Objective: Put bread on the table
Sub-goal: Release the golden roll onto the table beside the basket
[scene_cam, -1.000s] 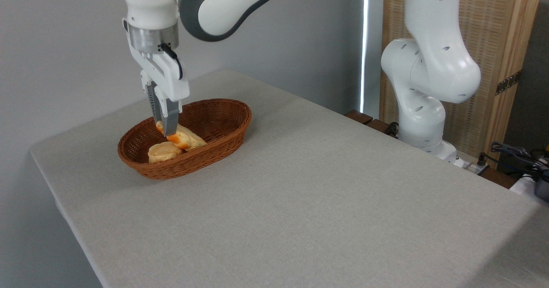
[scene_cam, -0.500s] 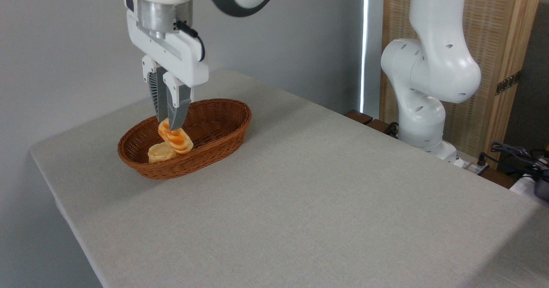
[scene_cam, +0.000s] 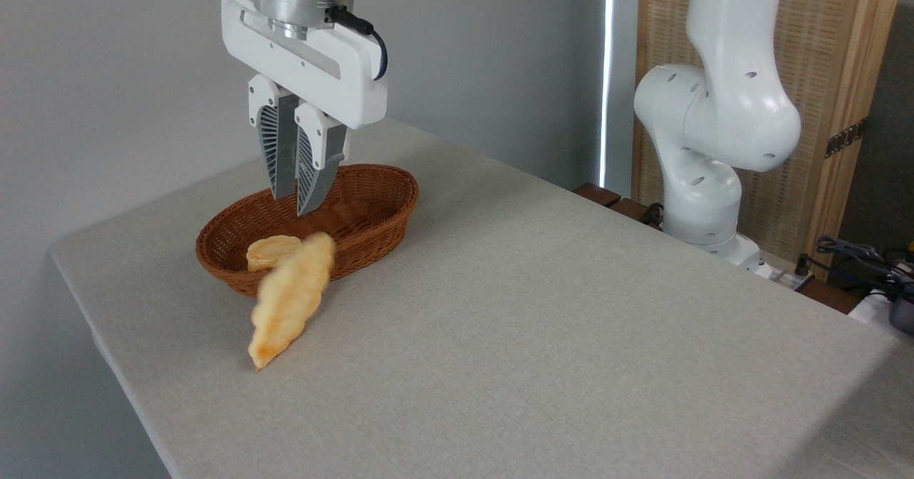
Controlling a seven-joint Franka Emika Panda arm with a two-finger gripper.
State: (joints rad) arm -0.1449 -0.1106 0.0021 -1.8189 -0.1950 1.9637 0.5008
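The bread [scene_cam: 291,299], a long pale golden loaf, is blurred and out of my grasp. Its lower tip is down on the table [scene_cam: 543,322] in front of the basket, and its upper end is at the basket's near rim. My gripper [scene_cam: 296,205] hangs above the basket, a little above and behind the bread. Its fingers are close together with nothing between them.
The brown wicker basket [scene_cam: 400,200] stands at the table's far left and holds a small round bun [scene_cam: 271,250]. The arm's white base [scene_cam: 703,179] rises at the table's right side. Cables [scene_cam: 860,254] lie at the far right, and the table's left edge runs close to the bread.
The gripper rose and shifted right, lifting the bread from the basket. The bread has since left the fingers and come down over the basket's near rim onto the table.
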